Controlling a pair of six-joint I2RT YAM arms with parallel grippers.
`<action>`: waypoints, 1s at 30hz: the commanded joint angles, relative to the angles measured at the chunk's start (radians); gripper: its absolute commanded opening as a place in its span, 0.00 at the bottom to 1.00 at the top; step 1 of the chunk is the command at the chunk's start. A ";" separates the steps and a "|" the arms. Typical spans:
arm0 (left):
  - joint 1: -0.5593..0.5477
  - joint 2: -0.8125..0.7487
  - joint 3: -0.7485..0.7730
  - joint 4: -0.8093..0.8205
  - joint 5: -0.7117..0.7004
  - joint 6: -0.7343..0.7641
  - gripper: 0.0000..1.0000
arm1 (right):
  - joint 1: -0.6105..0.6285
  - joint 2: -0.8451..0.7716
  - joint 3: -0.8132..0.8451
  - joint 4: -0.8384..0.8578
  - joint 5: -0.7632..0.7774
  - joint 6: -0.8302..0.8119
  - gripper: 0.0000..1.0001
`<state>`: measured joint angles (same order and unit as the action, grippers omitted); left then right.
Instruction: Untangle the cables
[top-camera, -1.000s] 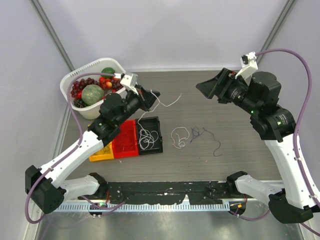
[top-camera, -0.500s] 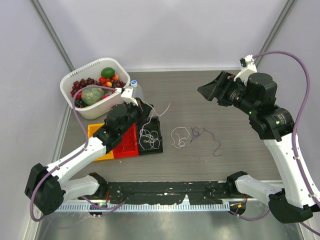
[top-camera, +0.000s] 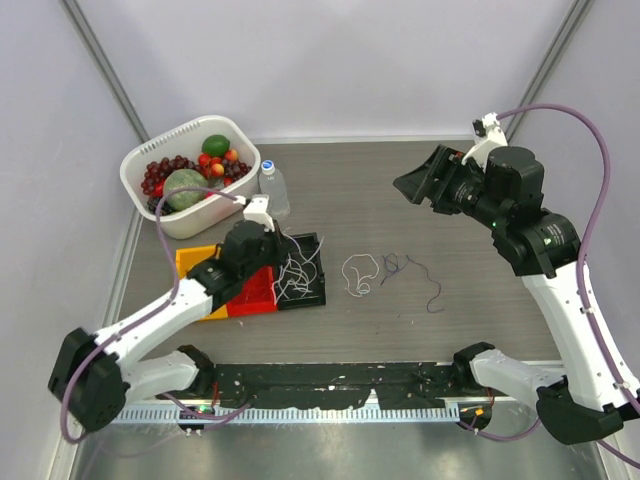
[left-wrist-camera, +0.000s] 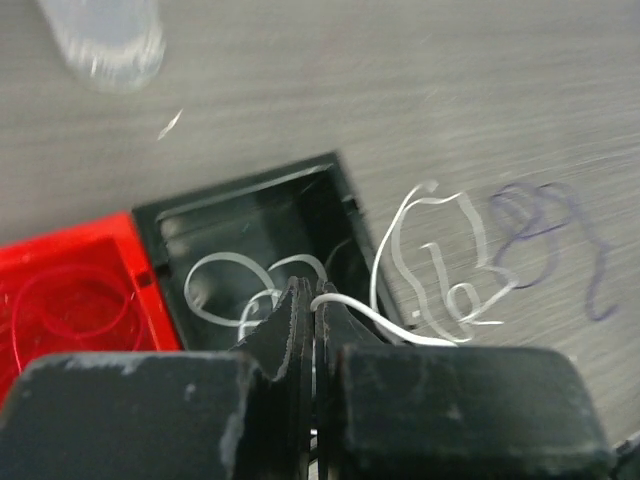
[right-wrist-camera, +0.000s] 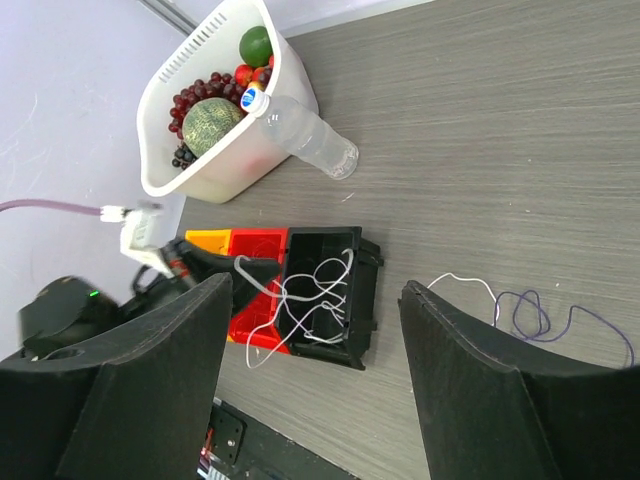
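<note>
Top view: my left gripper (top-camera: 283, 252) is over the black bin (top-camera: 320, 270), fingers pinched shut on the white cable (top-camera: 298, 275) coiled inside it. A loose white cable (top-camera: 357, 275) and a purple cable (top-camera: 412, 270) lie right of the bin. My right gripper (top-camera: 418, 183) is well right of the bin, holding nothing.
Left wrist: fingers (left-wrist-camera: 295, 320) together, white cable clamped between them, its coils in the bin.
Right wrist: fingers (right-wrist-camera: 150, 380) wide apart, the bin showing between them.
</note>
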<state>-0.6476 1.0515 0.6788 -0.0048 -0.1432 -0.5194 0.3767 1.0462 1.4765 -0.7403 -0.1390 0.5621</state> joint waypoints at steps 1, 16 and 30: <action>0.003 0.180 0.114 -0.237 -0.140 -0.138 0.00 | 0.002 0.014 -0.004 0.019 0.009 -0.013 0.73; -0.003 0.631 0.436 -0.506 -0.127 -0.318 0.00 | 0.002 -0.028 -0.050 -0.021 0.064 -0.027 0.72; -0.001 0.309 0.421 -0.532 0.002 -0.185 0.64 | 0.002 0.018 -0.085 -0.019 0.041 -0.057 0.72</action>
<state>-0.6476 1.5066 1.0897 -0.5446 -0.2115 -0.7689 0.3767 1.0565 1.4040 -0.7856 -0.0917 0.5247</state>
